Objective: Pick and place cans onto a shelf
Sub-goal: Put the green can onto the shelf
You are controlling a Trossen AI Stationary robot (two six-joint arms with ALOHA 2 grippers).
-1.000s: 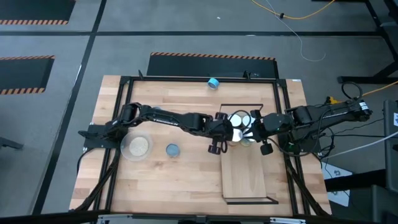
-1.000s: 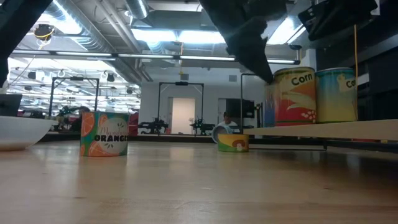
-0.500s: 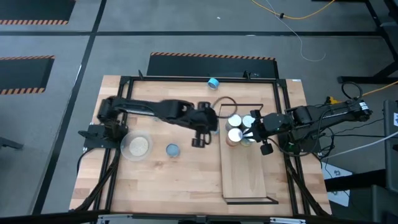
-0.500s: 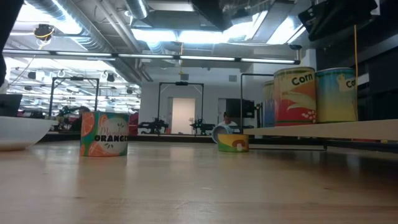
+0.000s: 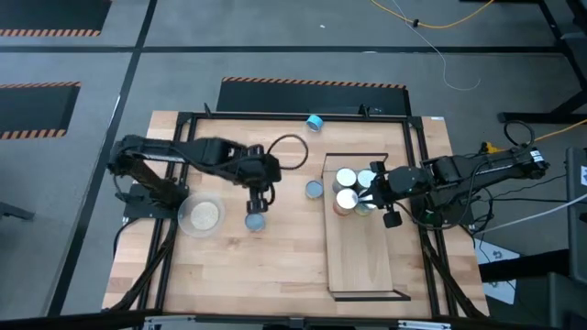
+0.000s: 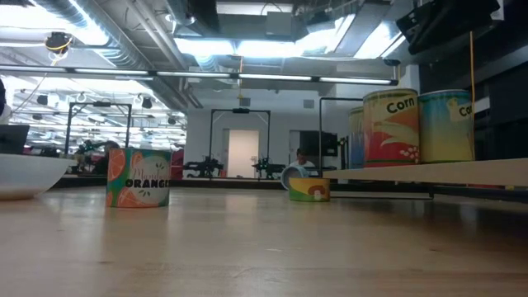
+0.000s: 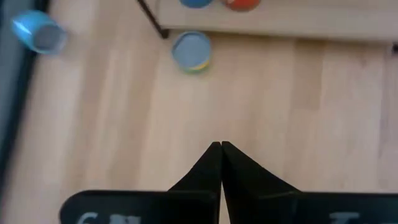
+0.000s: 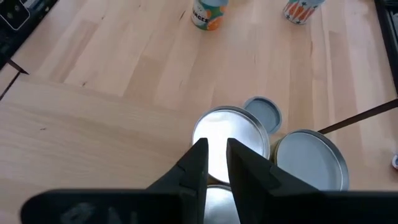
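Right of centre in the high view, I'm seeing cans (image 5: 347, 178) clustering at the upper end of the shelf (image 5: 367, 261), with one more can (image 5: 315, 189) sitting on the table (image 5: 275, 266) just left of it. The right gripper (image 5: 367, 190) is hovering at that cluster, fingers nearly together, gripping nothing. Left of centre, the left gripper (image 5: 258, 203) is hanging over an orange-labelled can (image 5: 254, 221), fingers pressed together and empty. A clear dish (image 5: 202, 215) is lying further left.

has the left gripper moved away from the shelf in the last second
Yes. In the high view the left gripper has swung away from the shelf, toward the clear dish, and is now above the orange can.
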